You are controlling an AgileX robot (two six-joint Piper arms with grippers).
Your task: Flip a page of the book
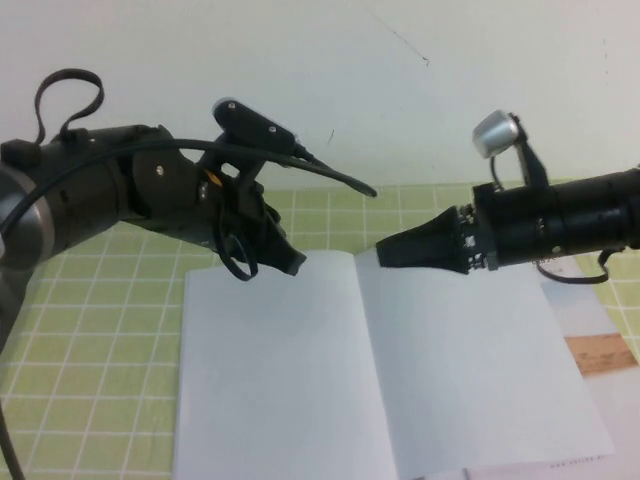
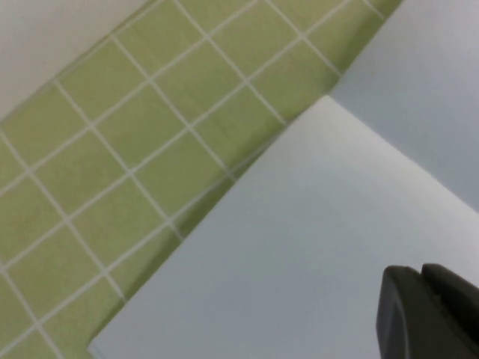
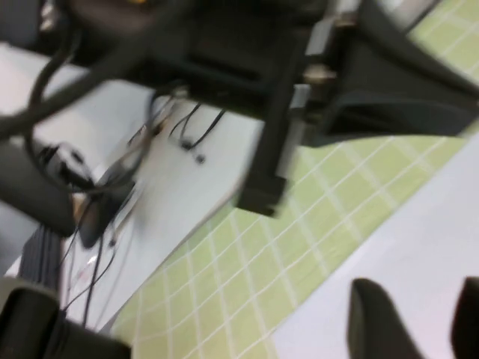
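The book [image 1: 380,380] lies open on the green grid mat, and both facing sheets show blank white. The printed face of the page is hidden, so I cannot tell which blank sheet is its reverse. My left gripper [image 1: 295,262] hangs over the far edge of the left sheet, shut and empty. In the left wrist view its fingers [image 2: 430,314] are pressed together above the white sheet [image 2: 299,247]. My right gripper [image 1: 385,255] sits over the far edge of the right sheet, next to the spine. In the right wrist view [image 3: 423,314] it is open and empty above white paper.
The green grid mat [image 1: 90,340] covers the table around the book. A printed sheet with an orange-brown picture [image 1: 600,355] sticks out under the right blank sheet. The left arm [image 3: 299,75] fills the top of the right wrist view, close to my right gripper.
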